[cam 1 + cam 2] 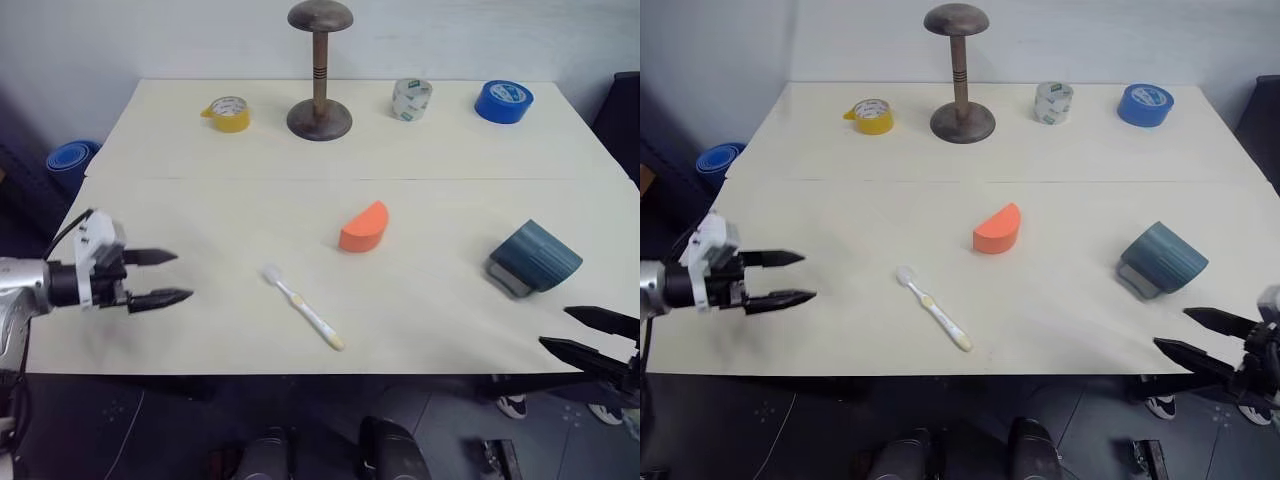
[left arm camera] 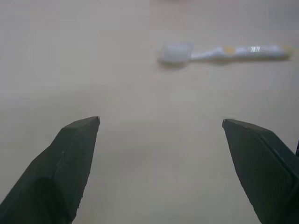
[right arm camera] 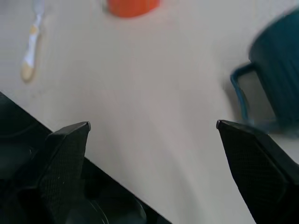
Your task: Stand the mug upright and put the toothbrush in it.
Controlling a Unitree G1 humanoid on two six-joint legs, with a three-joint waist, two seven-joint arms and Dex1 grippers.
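At the left edge of the frame the left gripper [image 1: 170, 277] hangs just above the pale wooden table [image 1: 200, 200], its two black fingers spread wide apart with nothing between them, tips aimed toward the middle of the tabletop. In the lower right corner the right gripper [image 1: 590, 332] sits at the table's near edge, partly past it, and its fingers too stand wide apart and empty, pointing leftward over the board.

Out from the left gripper, toward the lower centre of the frame, lies the slim white toothbrush with a pale yellow handle end [image 1: 304, 307]. It lies flat on the table on a slant, bristle head to the upper left, yellow end to the lower right, well apart from both grippers. Just above and right of it, near the centre, sits an orange half-round block [image 1: 363, 228], apart from the brush.

Up from the right gripper, at the right side of the frame, the dark blue-grey ribbed mug [image 1: 537, 257] lies tipped on its side, its loop handle down against the table on the side nearer the bottom of the frame. It is near the right gripper but not touching it.

Along the far edge, across the top of the frame, stand a yellow tape roll [image 1: 229, 114], a dark wooden stand with a round cap and round foot [image 1: 320, 70], a clear whitish tape roll [image 1: 411, 99] and a bright blue tape roll [image 1: 504, 101].
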